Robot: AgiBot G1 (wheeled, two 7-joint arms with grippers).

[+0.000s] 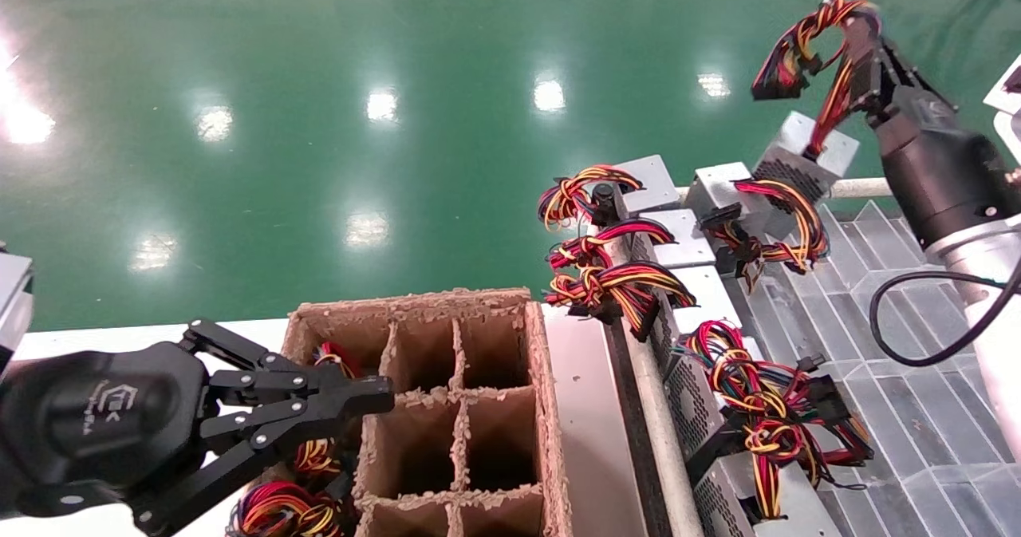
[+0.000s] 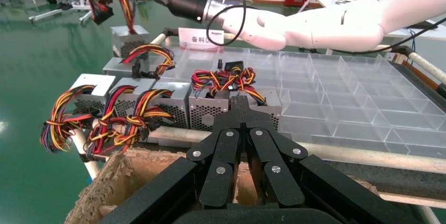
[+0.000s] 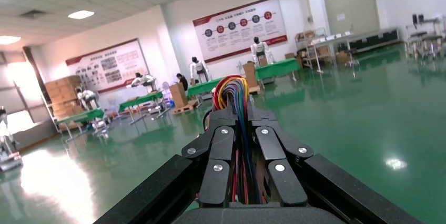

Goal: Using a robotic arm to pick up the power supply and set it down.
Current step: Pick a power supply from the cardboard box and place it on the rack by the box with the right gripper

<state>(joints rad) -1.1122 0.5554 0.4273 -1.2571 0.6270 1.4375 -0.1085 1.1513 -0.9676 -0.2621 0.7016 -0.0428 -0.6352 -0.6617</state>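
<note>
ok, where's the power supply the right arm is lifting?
Head view, far right: the power supply hangs by its wires from the right gripper, just above the far end of the supply row, beside the clear tray.

Divided carton (image 1: 447, 393) left; supplies (image 1: 718, 409) right — tray (image 1: 917, 409) beyond

From my head camera I look steeply down on the cardboard box (image 1: 447, 409) and tray (image 1: 901, 345), which my left wrist camera shares close and level, while my right wrist camera faces the hall.
</note>
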